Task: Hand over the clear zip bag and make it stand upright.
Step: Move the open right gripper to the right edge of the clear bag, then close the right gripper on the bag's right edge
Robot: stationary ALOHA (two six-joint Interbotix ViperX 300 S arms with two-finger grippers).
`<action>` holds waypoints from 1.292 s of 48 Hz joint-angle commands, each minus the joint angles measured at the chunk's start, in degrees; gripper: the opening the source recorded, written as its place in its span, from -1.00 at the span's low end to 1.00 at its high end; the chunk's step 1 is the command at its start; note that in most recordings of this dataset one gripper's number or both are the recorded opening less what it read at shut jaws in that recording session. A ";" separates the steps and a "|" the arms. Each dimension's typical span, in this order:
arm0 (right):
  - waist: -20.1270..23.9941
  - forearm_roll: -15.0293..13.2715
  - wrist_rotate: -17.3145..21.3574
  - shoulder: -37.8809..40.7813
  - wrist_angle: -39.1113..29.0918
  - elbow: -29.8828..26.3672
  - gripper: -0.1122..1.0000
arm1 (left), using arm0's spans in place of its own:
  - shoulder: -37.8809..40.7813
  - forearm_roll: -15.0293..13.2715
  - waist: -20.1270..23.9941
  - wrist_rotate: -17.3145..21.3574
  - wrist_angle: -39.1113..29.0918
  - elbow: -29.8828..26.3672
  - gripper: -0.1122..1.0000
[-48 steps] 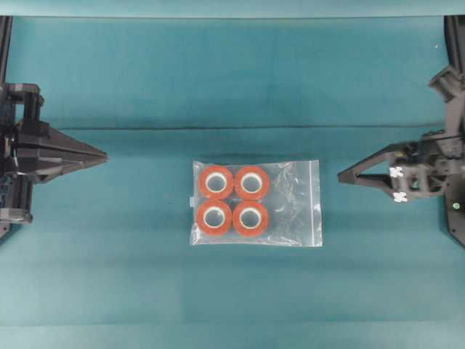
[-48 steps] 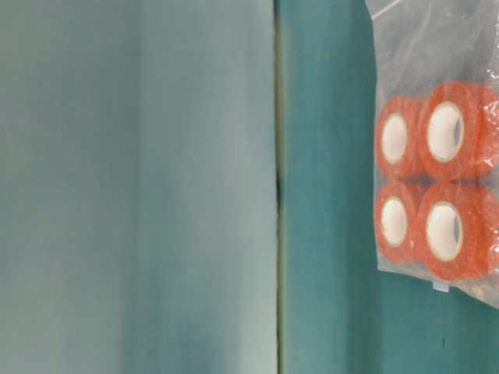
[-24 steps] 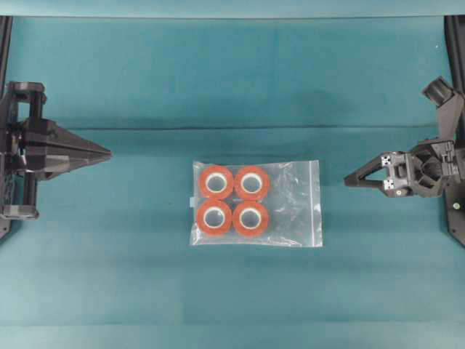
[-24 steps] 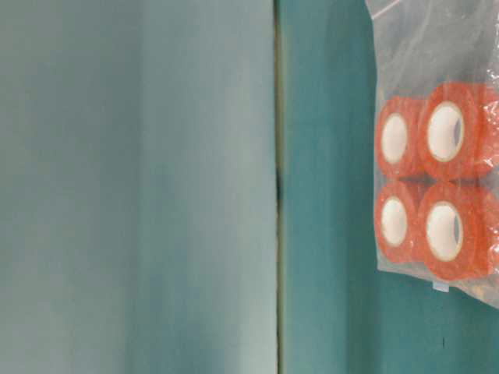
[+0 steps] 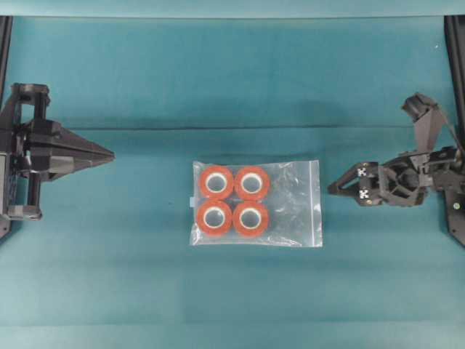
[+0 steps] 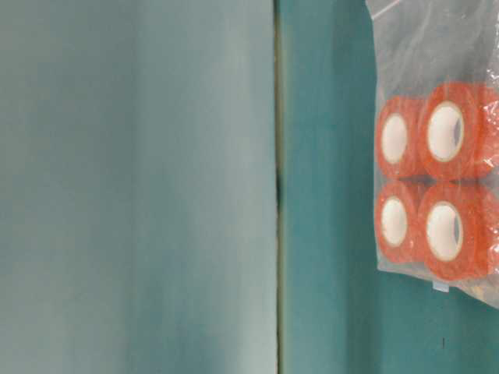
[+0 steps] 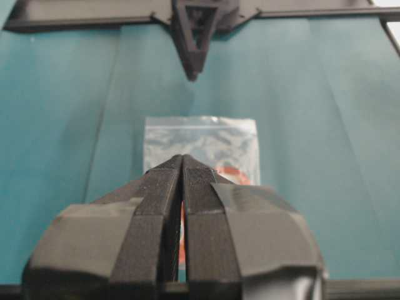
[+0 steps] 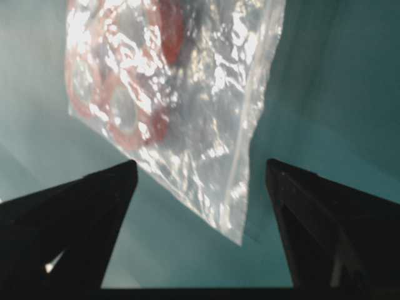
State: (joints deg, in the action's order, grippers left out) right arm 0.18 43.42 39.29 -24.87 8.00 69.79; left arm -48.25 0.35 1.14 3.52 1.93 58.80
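Observation:
The clear zip bag (image 5: 256,203) lies flat in the middle of the teal table, with orange tape rolls (image 5: 234,198) packed in its left half. It also shows in the table-level view as the bag (image 6: 437,156). My left gripper (image 5: 112,155) is shut and empty, well to the left of the bag. In the left wrist view the bag (image 7: 200,137) lies beyond the closed gripper tips (image 7: 182,159). My right gripper (image 5: 336,193) is open just right of the bag's zip edge. The bag's corner (image 8: 187,94) shows ahead of the spread right gripper (image 8: 200,165), untouched.
A dark seam (image 5: 232,129) crosses the teal cloth behind the bag. Black arm frames stand at the left edge (image 5: 6,43) and the right edge (image 5: 454,43). The right arm's base (image 7: 194,37) faces the left wrist camera. A blurred pale surface (image 6: 132,187) fills the table-level view's left half.
My right gripper has gone from shut to open and moved left toward the bag's right edge. The left gripper edged slightly right, still shut. The bag has not moved.

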 commanded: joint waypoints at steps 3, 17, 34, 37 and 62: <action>4.04 0.53 3.08 4.39 6.33 -0.09 0.85 | 0.09 0.18 0.26 -0.09 0.18 -1.58 -0.81; 9.23 0.53 9.40 13.80 16.35 -0.70 0.85 | 0.09 0.18 1.05 -0.18 0.18 -1.85 -0.81; 9.23 -0.09 10.28 20.21 18.19 -4.22 0.85 | 0.09 0.18 1.32 -0.18 0.18 -1.85 -0.81; 9.23 -0.09 10.28 21.97 18.19 -5.27 0.85 | 0.09 0.18 1.32 -0.18 0.18 -1.85 -0.81; 9.23 -1.14 10.28 27.25 19.69 -10.11 0.83 | -0.26 0.09 1.23 -0.18 -0.53 -1.76 -0.81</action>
State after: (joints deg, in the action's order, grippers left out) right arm 9.32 42.54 49.13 2.37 26.81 60.21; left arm -48.52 0.44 2.37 3.43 1.58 58.45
